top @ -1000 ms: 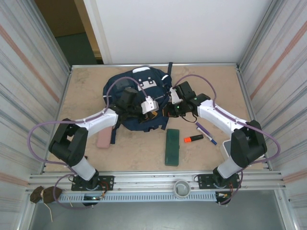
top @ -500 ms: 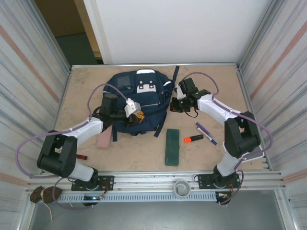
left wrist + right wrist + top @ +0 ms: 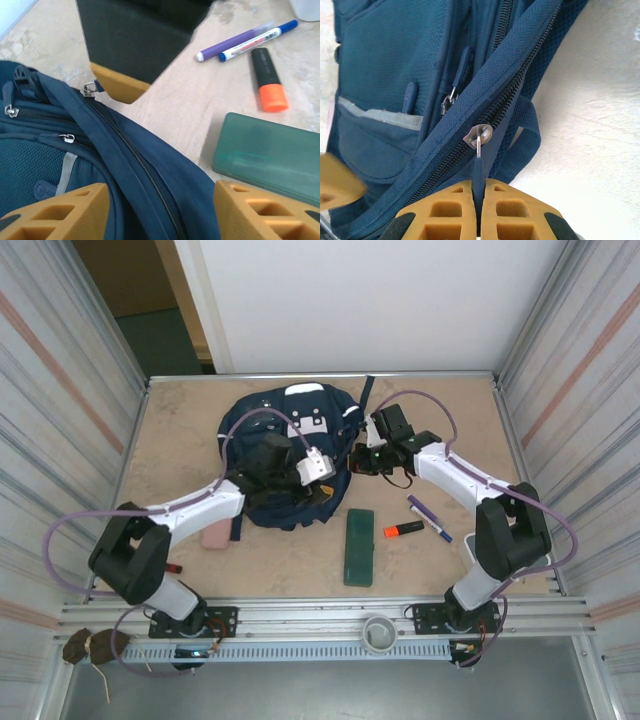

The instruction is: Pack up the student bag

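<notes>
Student bag [image 3: 262, 418] lies flat at the far centre of the table [image 3: 180, 430], front face up, white patch toward the far panel [image 3: 380, 300]. Right gripper [image 3: 479, 189] is at the bag's right edge, fingers pressed together on the zipper pull [image 3: 479, 136], whose cord runs straight down between the pads. The right arm rises from its near-right base, elbow out toward the right wall, forearm angled far-left to the bag. Left gripper [image 3: 160, 212] is spread, one finger on either side of the bag's zippered near-right edge; contact with the fabric cannot be told. The left arm sweeps from its near-left base, elbow low and outward, forearm crossing the bag's near side with the wrist above it. A green pencil case [image 3: 359, 547] lies near the bag's near-right corner, apart from it. An orange highlighter [image 3: 403, 530] lies just right of the case, with a purple pen [image 3: 420, 507] and a blue-capped marker [image 3: 438, 530] beyond it. A pink case [image 3: 216, 532] sits just beside the bag's near-left edge. Bare table shows at both far corners and along the left side. Corrugated walls [image 3: 70, 420] close both sides.
</notes>
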